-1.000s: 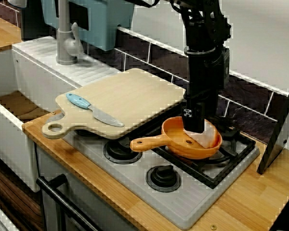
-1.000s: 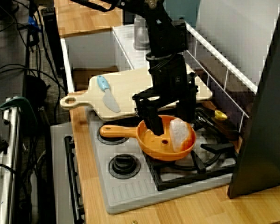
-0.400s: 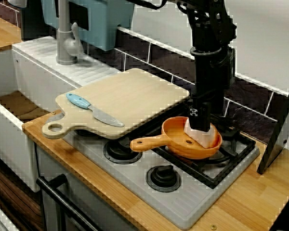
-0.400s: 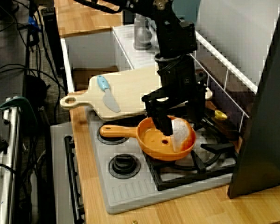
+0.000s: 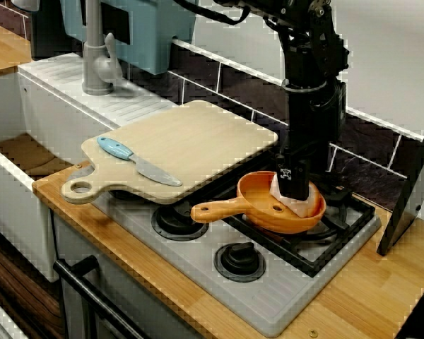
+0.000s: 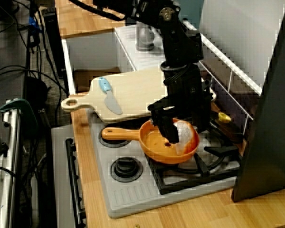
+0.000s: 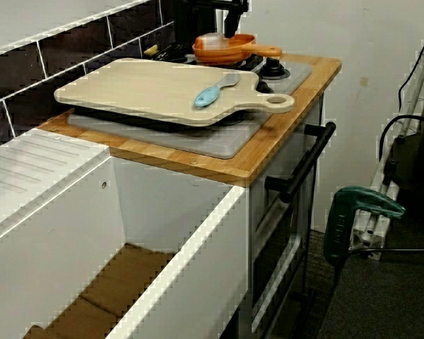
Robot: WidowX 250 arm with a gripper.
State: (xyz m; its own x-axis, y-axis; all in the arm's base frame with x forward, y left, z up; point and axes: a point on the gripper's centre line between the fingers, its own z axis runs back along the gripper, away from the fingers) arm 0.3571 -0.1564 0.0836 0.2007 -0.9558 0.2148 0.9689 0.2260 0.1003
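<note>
1. In the view from the stove's end, end effector [image 6: 182,130] spread wide and lowered into an orange pan [image 6: 154,145], one dark finger [image 6: 164,129] down inside the bowl.
2. Between the two fingers, a white piece [image 6: 185,137] leaning against the pan's far wall; touching either finger or not, impossible to tell.
3. In the view facing the tiled wall, black arm [image 5: 311,106] upright above the pan, with the white piece half hidden behind the near finger.
4. Under the pan, a black grate [image 5: 328,244] on the grey stove top [image 5: 198,265]; pan handle pointing left, just beside the edge of the cutting board [image 5: 191,145].
5. On the board, well apart from the pan, a knife [image 5: 138,161] with a blue handle, blade toward the pan.
6. Beneath it all, a wooden tabletop [image 5: 353,304]; beyond the board, a white sink [image 5: 49,116] and a grey tap [image 5: 95,56].
7. Behind the grate, in the view from the stove's end, a small yellow thing [image 6: 223,116].
</note>
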